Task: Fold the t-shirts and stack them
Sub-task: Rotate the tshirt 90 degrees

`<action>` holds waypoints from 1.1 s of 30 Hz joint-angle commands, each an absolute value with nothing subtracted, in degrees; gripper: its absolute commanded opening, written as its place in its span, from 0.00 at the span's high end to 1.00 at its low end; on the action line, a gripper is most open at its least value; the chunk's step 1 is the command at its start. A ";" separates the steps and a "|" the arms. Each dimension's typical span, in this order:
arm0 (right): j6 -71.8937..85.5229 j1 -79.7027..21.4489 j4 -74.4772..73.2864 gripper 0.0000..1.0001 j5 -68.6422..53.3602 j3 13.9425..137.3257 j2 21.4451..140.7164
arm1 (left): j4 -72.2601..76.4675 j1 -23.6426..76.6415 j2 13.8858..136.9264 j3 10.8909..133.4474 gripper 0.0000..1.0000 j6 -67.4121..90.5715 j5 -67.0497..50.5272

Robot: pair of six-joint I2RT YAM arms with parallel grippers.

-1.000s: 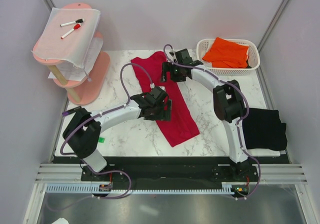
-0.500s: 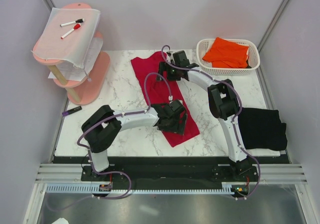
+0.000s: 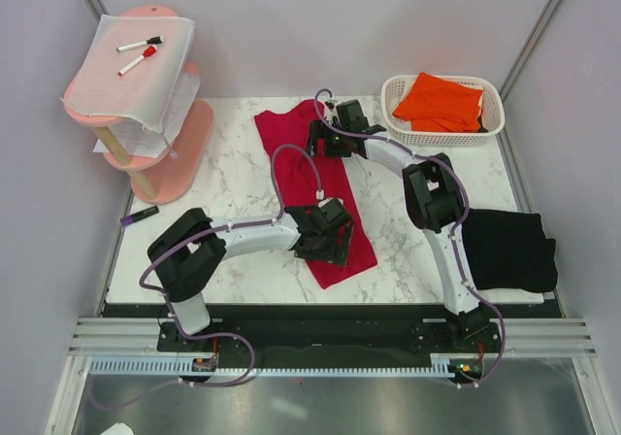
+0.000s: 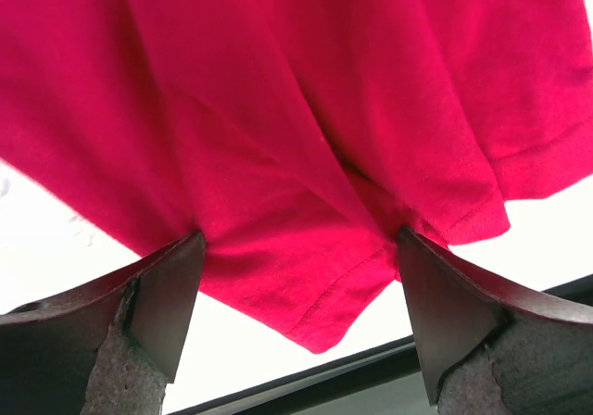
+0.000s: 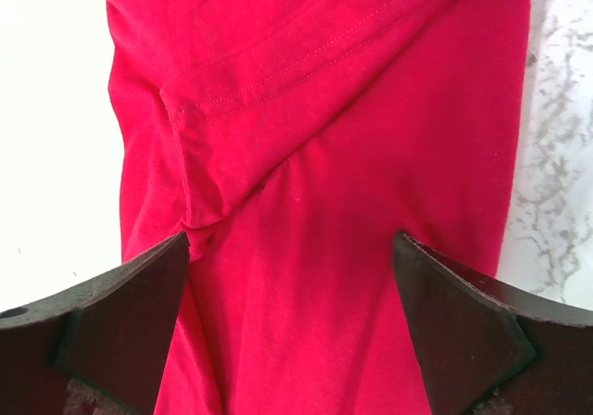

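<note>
Top external, your crimson t-shirt point(image 3: 342, 184) lies diagonal at frame centre, your left gripper point(image 4: 296, 257) splayed wide over its 6 o'clock hem, right gripper point(image 5: 292, 248) splayed wide at its 12 o'clock end.

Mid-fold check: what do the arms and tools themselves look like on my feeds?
The left arm and right arm share white links and bulky black joint housings, each trailed by a looping purple cable. The left tool and right tool are black. Wrist views show dark, wedge-shaped fingers with rough grey padding near their bases.
</note>
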State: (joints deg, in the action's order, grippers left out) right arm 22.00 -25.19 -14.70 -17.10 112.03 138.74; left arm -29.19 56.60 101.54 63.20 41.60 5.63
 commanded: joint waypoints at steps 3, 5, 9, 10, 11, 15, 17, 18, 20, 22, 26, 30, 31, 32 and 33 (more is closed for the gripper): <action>22.06 -22.42 -17.67 0.02 -13.01 106.44 136.15 | -37.70 56.51 98.97 55.21 0.07 44.56 8.79; 21.97 -22.24 -17.93 0.02 -12.57 104.95 135.18 | -38.67 56.51 97.39 54.15 0.07 45.00 8.96; 21.80 -21.80 -18.19 0.02 -11.60 103.36 134.21 | -41.48 56.60 94.23 51.86 0.08 44.91 9.49; 21.88 -21.80 -18.37 0.02 -11.08 102.84 133.95 | -42.79 56.60 93.70 51.42 0.08 44.83 9.58; 21.97 -21.80 -18.20 0.02 -10.81 102.66 133.86 | -43.32 56.60 92.82 51.07 0.08 44.65 9.58; 22.06 -21.45 -18.11 0.02 -10.63 104.31 134.55 | -46.05 56.60 89.57 49.66 0.08 42.63 10.55; 21.97 -21.53 -18.11 0.02 -11.07 105.99 135.44 | -47.11 56.60 88.95 49.66 0.09 41.23 11.16; 22.06 -21.45 -18.11 0.02 -11.07 107.65 136.22 | -47.37 56.69 88.25 49.92 0.09 40.79 12.21; 22.15 -21.44 -18.28 0.02 -11.25 109.15 136.67 | -48.25 56.60 87.46 50.88 0.09 39.12 13.53; 22.15 -21.44 -18.46 0.02 -11.60 110.30 136.41 | -49.39 56.69 85.71 51.94 0.08 37.80 15.55; 21.45 -21.44 -17.23 0.02 -12.30 108.38 131.76 | -49.66 56.69 78.94 55.36 0.05 37.53 19.06; 21.36 -21.44 -14.33 0.02 -13.53 99.88 120.63 | -49.22 56.60 72.78 58.88 0.01 37.53 20.83; 21.44 -21.45 -13.46 0.02 -14.49 98.02 118.59 | -49.04 56.60 72.08 59.41 0.01 37.01 21.27; 21.71 -21.53 -13.10 0.02 -14.85 96.17 116.82 | -49.04 56.51 71.29 60.46 0.00 36.83 21.88; 22.58 -21.62 -12.92 0.02 -14.42 91.89 113.07 | -49.04 56.08 71.19 61.08 0.00 36.74 23.62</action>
State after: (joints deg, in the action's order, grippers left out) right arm 22.28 -21.61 -16.73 -13.72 99.29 126.91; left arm -49.21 56.49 74.28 56.97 39.07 17.98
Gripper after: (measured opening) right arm 0.980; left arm 0.994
